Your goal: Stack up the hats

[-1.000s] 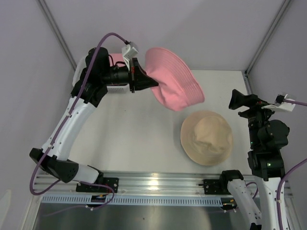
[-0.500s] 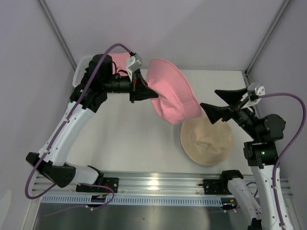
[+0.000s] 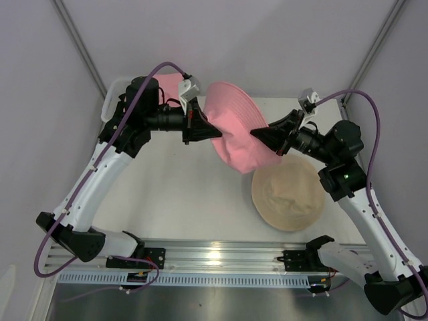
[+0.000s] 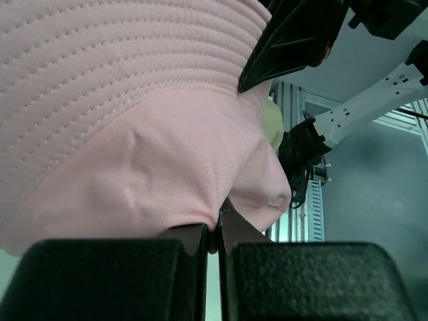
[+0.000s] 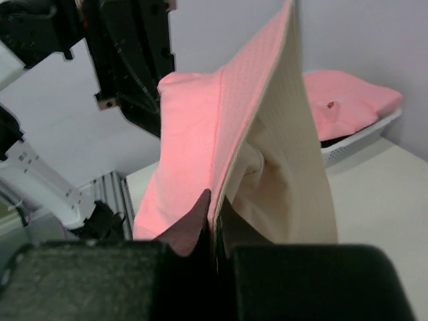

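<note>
A pink bucket hat [image 3: 237,130] hangs in the air over the back of the table, stretched between both arms. My left gripper [image 3: 212,130] is shut on its left edge; up close the jaws [image 4: 219,224] pinch pink fabric [image 4: 134,134]. On the hat's right side my right gripper [image 3: 256,135] is shut on the brim [image 5: 215,204], whose pink outside [image 5: 187,147] and cream lining [image 5: 287,174] both show. A beige bucket hat [image 3: 289,194] lies crown up on the table, below and to the right of the pink one.
A white mesh basket [image 3: 110,100] stands at the back left behind the left arm, holding another pink hat [image 5: 348,97] over something black. The rail with both arm bases [image 3: 221,257] runs along the near edge. Grey walls enclose the table.
The right arm swung in from the right edge, jaws wide open, and shut on the pink hat's brim. The left arm shifted slightly toward the near edge, still holding the hat.
</note>
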